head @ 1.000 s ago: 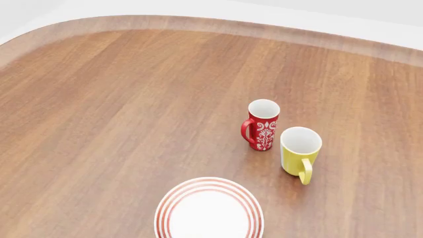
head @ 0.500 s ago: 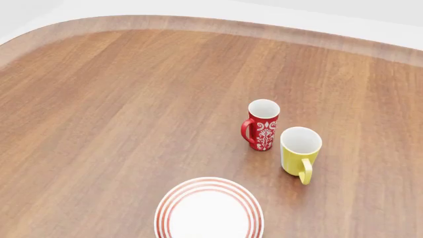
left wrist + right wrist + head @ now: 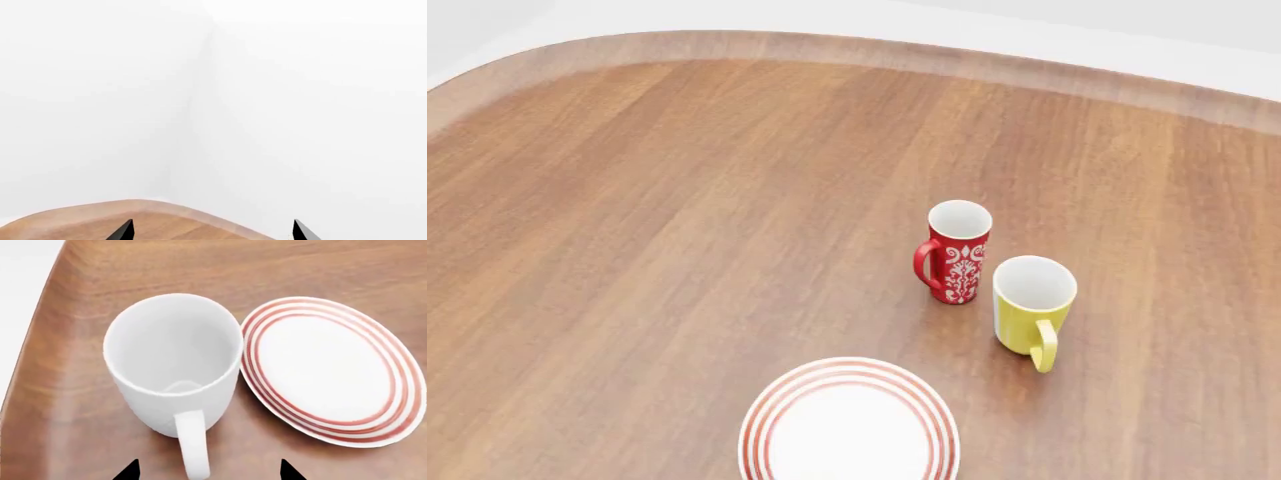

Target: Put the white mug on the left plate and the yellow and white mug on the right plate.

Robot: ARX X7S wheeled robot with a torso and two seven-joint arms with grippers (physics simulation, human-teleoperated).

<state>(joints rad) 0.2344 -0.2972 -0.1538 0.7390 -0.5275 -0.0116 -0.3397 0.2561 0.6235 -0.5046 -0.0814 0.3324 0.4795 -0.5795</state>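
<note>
In the head view, a round white plate with red rings is lying at the nearest edge of the wooden bench, partly cut off by the frame; which of the two plates it is cannot be told from here. Farther back and to the right, the yellow and white mug is standing upright on the bare wood with its handle turned toward the robot. Just beside it and slightly farther away, the red mug with a white pattern is standing upright too, close to the yellow one but apart from it.

The right wrist view is looking down on the white mug, which is standing upright on the bench near its edge, just beside another red-ringed plate, not on it. The right end effector is showing only two dark fingertips, set wide apart on either side of the mug's handle, gripping nothing.

The left end effector is likewise spread wide and holding nothing, its tips hanging over the curved far rim of the bench with a plain white wall beyond.
</note>
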